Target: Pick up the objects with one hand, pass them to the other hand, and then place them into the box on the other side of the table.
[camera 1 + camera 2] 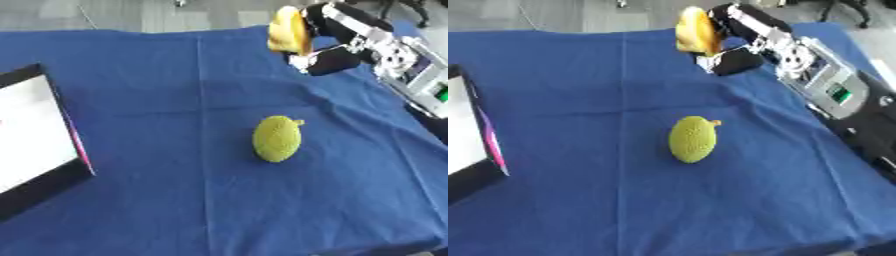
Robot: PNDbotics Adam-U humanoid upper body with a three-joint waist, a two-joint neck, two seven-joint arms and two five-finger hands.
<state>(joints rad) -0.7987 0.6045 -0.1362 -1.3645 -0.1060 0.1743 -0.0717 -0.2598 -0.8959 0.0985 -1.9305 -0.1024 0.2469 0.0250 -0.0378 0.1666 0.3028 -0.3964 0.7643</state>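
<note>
The right hand (337, 47) is up at the far right of the worktop (175, 200), its fingers (726, 61) curled round a chunky, yellow-brown, bread-like object (289, 31) and holding it clear of the blue cloth (131, 75). A second piece, a yellow-green bumpy fruit (277, 138) with a short stem, lies on the cloth near the middle, well apart from the raised hand. The box (31, 135), white inside with a dark rim, sits at the left edge of the worktop. The left hand shows in neither view. The step in hand looks to be the carry toward the handover, with the pickup done and the pass not yet made. To do it well, the right hand should bring the yellow object across toward the middle, above the cloth and high enough to pass over the bumpy fruit without knocking it. It should present the free end outward, so that the left hand has bare surface to close on. The right fingers ought to let go only once the left fingers are closed round it. Otherwise the object may drop and roll.
</note>
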